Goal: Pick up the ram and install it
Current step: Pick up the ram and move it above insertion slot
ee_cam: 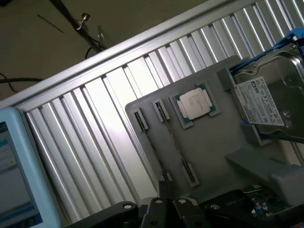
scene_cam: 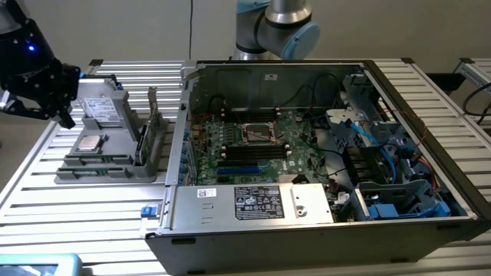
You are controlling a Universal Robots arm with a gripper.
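Observation:
Slim green ram sticks [scene_cam: 91,163] sit on edge in the front slots of a grey holder tray [scene_cam: 115,175] at the exterior view's left. From the wrist they are thin lines [ee_cam: 176,145] between slot clips. My black gripper [scene_cam: 65,119] hovers above the tray's near left part, by the ram slots, shut with nothing visible between its fingers. In the wrist view its dark fingers [ee_cam: 166,197] lie just off the tray's slot end. The open computer case [scene_cam: 184,109] holds the motherboard [scene_cam: 253,146] with black memory slots [scene_cam: 253,153].
On the tray lie a silver processor chip [scene_cam: 91,142] [ee_cam: 194,103], the hard drive [ee_cam: 270,102] and an upright green expansion card [scene_cam: 153,123]. A blue-framed screen [scene_cam: 34,264] [ee_cam: 12,175] rests at the slatted table's near left. Cables and blue drive bays crowd the case's right side.

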